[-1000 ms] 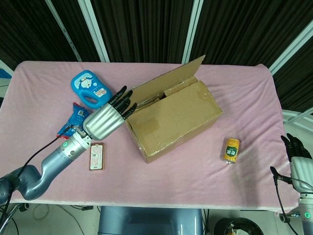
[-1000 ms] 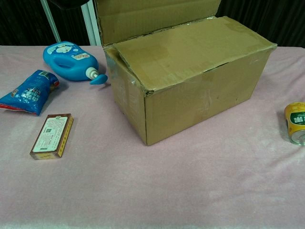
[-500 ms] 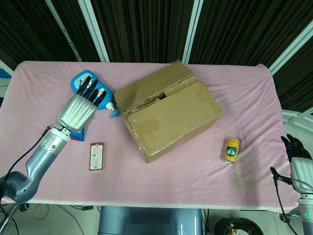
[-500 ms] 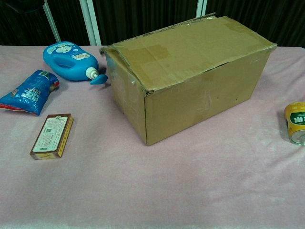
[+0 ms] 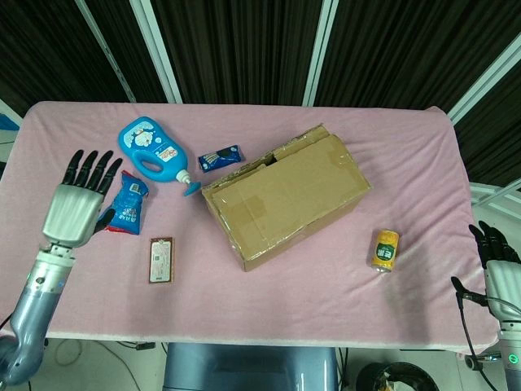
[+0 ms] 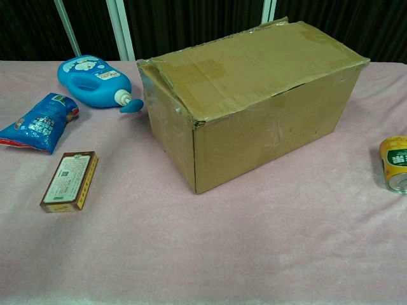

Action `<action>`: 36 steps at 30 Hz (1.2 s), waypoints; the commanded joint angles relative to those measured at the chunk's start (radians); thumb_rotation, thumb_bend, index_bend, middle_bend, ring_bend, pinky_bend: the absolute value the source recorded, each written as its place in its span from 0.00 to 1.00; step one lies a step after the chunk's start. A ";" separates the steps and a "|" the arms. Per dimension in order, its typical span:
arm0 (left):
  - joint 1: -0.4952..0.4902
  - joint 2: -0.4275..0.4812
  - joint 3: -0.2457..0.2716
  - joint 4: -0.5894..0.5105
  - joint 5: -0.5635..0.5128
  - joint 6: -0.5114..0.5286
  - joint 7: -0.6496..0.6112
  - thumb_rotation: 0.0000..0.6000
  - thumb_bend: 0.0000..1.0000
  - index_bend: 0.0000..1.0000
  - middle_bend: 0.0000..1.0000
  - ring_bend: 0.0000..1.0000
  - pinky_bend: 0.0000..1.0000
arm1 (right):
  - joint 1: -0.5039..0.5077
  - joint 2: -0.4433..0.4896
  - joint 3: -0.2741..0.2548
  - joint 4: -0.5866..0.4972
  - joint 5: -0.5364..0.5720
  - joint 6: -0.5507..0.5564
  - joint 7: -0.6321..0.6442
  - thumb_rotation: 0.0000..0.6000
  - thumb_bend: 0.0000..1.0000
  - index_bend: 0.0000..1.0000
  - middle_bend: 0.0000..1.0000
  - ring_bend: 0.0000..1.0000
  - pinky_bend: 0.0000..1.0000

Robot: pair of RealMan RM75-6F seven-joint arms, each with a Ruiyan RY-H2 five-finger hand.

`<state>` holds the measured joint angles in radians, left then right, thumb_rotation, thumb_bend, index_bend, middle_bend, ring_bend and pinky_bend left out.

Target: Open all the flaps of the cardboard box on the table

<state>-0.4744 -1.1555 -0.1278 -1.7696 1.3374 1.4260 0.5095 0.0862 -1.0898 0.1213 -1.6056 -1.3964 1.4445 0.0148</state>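
From the head view the cardboard box [image 5: 285, 204] sits mid-table with its flaps down, the left hand [image 5: 80, 199] spread and empty beside the blue pouch [image 5: 126, 208], the right hand [image 5: 498, 259] half cut off, its grasp empty, while the chest view shows neither hand and crops the can [image 6: 395, 162].

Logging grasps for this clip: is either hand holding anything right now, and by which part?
Nothing is held. The left hand hovers with fingers spread beside the blue snack packet, apart from the cardboard box. The right hand is empty at the table's edge.
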 commanded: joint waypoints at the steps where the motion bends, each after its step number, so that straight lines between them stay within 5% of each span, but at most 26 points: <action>1: 0.143 -0.035 0.086 -0.012 0.063 0.132 -0.135 1.00 0.19 0.00 0.00 0.00 0.00 | 0.024 0.026 0.017 -0.041 -0.016 -0.007 -0.030 1.00 0.30 0.00 0.00 0.00 0.21; 9: 0.250 -0.092 0.114 0.104 0.062 0.193 -0.282 1.00 0.19 0.00 0.00 0.00 0.00 | 0.180 0.114 0.106 -0.195 0.001 -0.152 -0.162 1.00 0.32 0.00 0.00 0.00 0.21; 18: 0.259 -0.098 0.079 0.160 0.035 0.140 -0.398 1.00 0.20 0.00 0.00 0.00 0.00 | 0.487 0.089 0.231 -0.230 0.138 -0.452 -0.346 1.00 0.97 0.01 0.00 0.00 0.21; 30: 0.264 -0.085 0.047 0.170 0.007 0.071 -0.470 1.00 0.20 0.00 0.00 0.00 0.00 | 0.854 -0.160 0.249 0.001 0.309 -0.707 -0.497 1.00 1.00 0.29 0.16 0.08 0.21; 36: 0.266 -0.086 0.033 0.173 -0.001 0.054 -0.481 1.00 0.20 0.01 0.00 0.00 0.00 | 0.962 -0.270 0.242 0.132 0.364 -0.750 -0.498 1.00 1.00 0.31 0.19 0.08 0.21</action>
<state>-0.2083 -1.2412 -0.0936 -1.5967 1.3376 1.4812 0.0300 1.0162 -1.3212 0.3668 -1.5175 -1.0584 0.7166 -0.4777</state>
